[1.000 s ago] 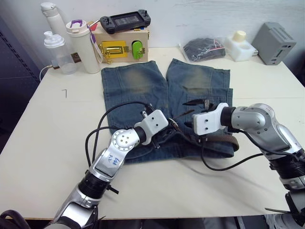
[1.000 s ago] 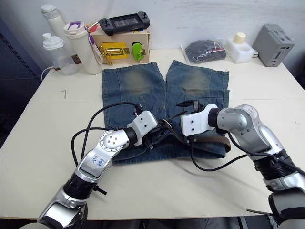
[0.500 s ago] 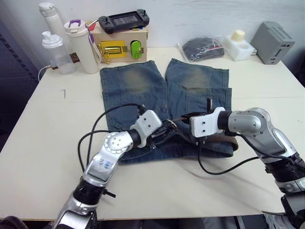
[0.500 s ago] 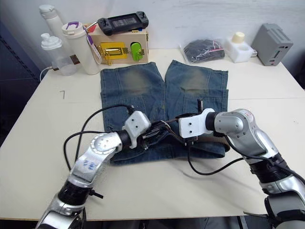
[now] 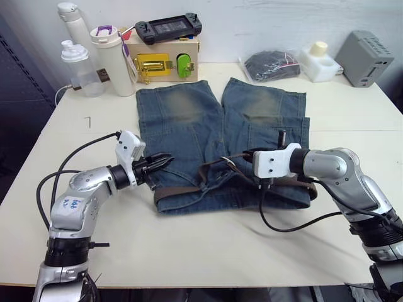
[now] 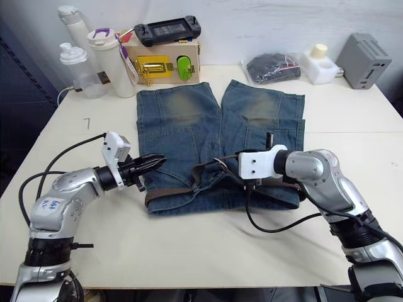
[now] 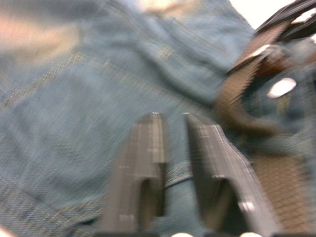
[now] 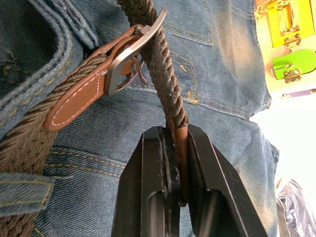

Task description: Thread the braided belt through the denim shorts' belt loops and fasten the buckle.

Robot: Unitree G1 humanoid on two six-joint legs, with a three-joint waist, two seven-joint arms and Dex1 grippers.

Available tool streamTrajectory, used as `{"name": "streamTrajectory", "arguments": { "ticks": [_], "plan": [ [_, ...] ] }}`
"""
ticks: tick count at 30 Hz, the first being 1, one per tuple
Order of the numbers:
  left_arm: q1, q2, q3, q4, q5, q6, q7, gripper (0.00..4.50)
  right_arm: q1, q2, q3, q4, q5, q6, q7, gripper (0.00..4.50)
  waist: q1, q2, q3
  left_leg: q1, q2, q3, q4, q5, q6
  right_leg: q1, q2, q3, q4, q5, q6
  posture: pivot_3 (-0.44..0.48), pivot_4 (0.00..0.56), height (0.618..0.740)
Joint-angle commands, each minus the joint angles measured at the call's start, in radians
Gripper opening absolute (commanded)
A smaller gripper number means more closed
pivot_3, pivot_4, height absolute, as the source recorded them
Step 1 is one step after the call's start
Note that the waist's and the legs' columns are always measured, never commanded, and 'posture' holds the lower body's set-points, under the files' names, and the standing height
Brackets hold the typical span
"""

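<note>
Table (image 5: 208, 251): braided belt (image 8: 165, 84) clamped in right end effector (image 8: 173, 136).

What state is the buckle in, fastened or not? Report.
Not fastened. In the right wrist view the braided belt passes through the buckle, pinched by the right gripper; the prong's engagement cannot be told.

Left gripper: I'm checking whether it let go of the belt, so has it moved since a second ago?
Yes. The left gripper has pulled back toward the robot's left, from mid-waistband to the left edge of the denim shorts.

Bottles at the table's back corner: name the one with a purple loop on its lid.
The wide white tumbler beside the wooden box; the clear shaker and slim white bottle lack one.
</note>
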Motion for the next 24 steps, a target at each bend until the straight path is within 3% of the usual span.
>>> {"name": "streamTrajectory", "arguments": {
  "ticks": [1,6,12,15,24],
  "plan": [
    [-0.037,0.014,-0.083,0.071,0.077,-0.093,-0.029,0.06,0.002,-0.012,-0.064,-0.040,0.019,-0.003,-0.019,0.00,-0.003,0.000,0.000,0.000,0.000,0.000,0.000,0.000,0.000,0.000,0.000,0.000,0.000,0.000,0.000,0.000,0.150,0.645],
    [-0.030,0.037,-0.185,0.168,0.183,-0.179,-0.051,0.06,0.021,-0.050,-0.210,-0.073,0.168,0.035,0.022,0.00,-0.005,0.000,0.000,0.000,0.000,0.001,-0.001,0.000,0.000,-0.002,0.000,0.000,0.002,0.000,0.000,0.000,0.150,0.645],
    [-0.019,0.035,-0.184,0.177,0.177,-0.209,-0.064,0.06,0.049,-0.128,-0.400,-0.037,0.337,0.106,0.078,0.00,-0.004,0.000,0.000,0.000,0.000,0.000,-0.001,0.000,0.000,-0.001,0.000,0.000,0.001,0.000,0.000,0.000,0.150,0.645],
    [-0.024,0.029,-0.174,0.184,0.168,-0.220,-0.065,0.06,0.030,-0.111,-0.382,-0.089,0.375,0.135,0.074,0.00,-0.004,0.000,0.000,0.000,0.000,0.000,-0.001,0.000,0.000,-0.001,0.000,0.000,0.001,0.000,0.000,0.000,0.150,0.645],
    [-0.093,0.019,-0.083,0.074,0.067,-0.185,-0.074,0.06,0.007,-0.077,-0.160,-0.182,0.188,0.042,0.061,0.00,-0.005,0.001,0.000,0.000,0.000,0.000,-0.001,0.000,0.000,-0.001,-0.001,0.000,0.001,0.000,0.000,0.000,0.150,0.645]
  ]
}}
